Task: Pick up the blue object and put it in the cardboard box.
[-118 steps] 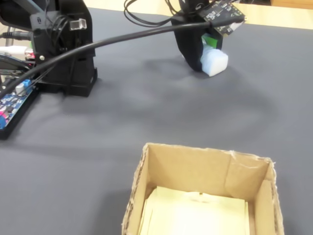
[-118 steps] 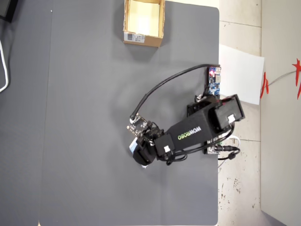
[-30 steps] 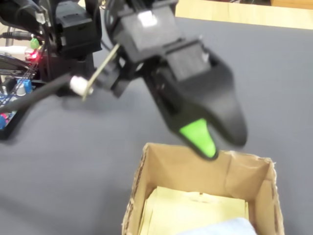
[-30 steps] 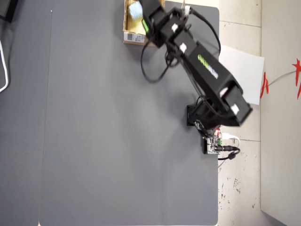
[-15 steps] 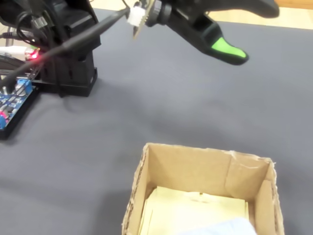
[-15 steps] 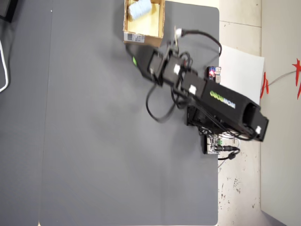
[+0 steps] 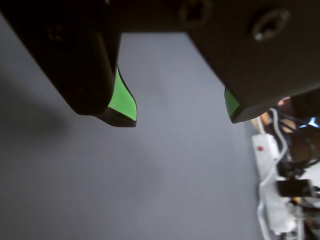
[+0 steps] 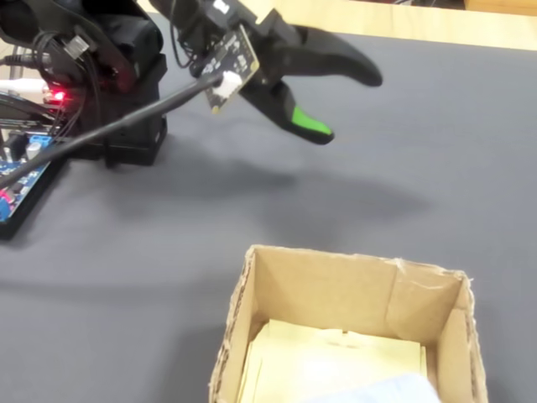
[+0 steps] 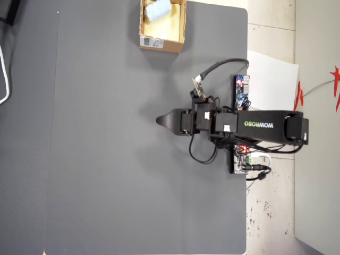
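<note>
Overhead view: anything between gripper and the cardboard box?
Nothing. In the overhead view, only bare grey mat separates the open gripper from the cardboard box, which already holds the blue object.

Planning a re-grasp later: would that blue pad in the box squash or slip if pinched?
The blue object looks soft and cloth-like, so it would probably squash and flop. It seems light beside the cardboard box. The open gripper has green pads, so slipping seems unlikely.

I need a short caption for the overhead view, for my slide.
Koch arm's open gripper above the grey mat, the blue object already inside the cardboard box.
</note>
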Available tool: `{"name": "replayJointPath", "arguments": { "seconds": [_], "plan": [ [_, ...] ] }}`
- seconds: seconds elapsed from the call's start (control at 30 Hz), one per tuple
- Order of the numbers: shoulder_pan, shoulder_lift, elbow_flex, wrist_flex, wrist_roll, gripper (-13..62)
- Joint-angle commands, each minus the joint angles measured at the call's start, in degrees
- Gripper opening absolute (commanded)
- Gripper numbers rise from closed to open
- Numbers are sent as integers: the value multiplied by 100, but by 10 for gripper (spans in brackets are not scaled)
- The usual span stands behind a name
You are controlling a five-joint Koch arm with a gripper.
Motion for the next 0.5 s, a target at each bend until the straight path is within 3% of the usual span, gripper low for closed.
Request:
{"name": "replayJointPath", "arguments": {
  "seconds": [0.0,0.47],
  "plan": [
    [-9,510,-105,-439,246,352],
    [-26,510,1477,-281,316,346]
  ]
}}
